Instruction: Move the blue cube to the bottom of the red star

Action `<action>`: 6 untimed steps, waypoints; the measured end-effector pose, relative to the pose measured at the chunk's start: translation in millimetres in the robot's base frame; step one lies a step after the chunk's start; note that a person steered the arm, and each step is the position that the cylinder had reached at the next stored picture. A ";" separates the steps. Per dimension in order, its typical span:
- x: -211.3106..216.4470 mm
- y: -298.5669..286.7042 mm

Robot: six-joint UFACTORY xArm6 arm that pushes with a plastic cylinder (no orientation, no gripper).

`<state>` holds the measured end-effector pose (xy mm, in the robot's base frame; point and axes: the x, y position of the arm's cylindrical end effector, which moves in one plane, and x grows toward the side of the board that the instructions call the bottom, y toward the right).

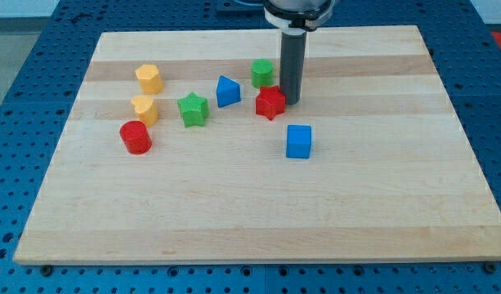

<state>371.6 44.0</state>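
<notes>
1. No brand, label or writing can be read on anything in view.
2. The table is a pale wooden board with lengthwise grain bands. It rests on a blue perforated base plate that shows around all its edges.
3. The tool is a plain dark rod with nothing that opens or closes, and it holds nothing. My tip rests on the table near the view's top.
4. The red star sits just to the view's left of my tip, so close that I cannot tell whether they touch.
5. The blue cube is a bright, square-faced block lying below my tip, slightly to the view's right. It stands apart from the red star, below it and off to the view's right.
6. A green block sits up and to the left of my tip, near the rod; its shape is a cylinder.
7. Further left of my tip are a blue block with a pointed top, a green star, two yellow blocks and a red cylinder.
</notes>
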 end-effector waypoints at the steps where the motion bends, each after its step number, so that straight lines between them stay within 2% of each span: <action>1: 0.6 36.3; 2: 38.8 70.3; 3: 94.6 62.0; 5: 98.5 -7.0; 6: 98.5 -9.4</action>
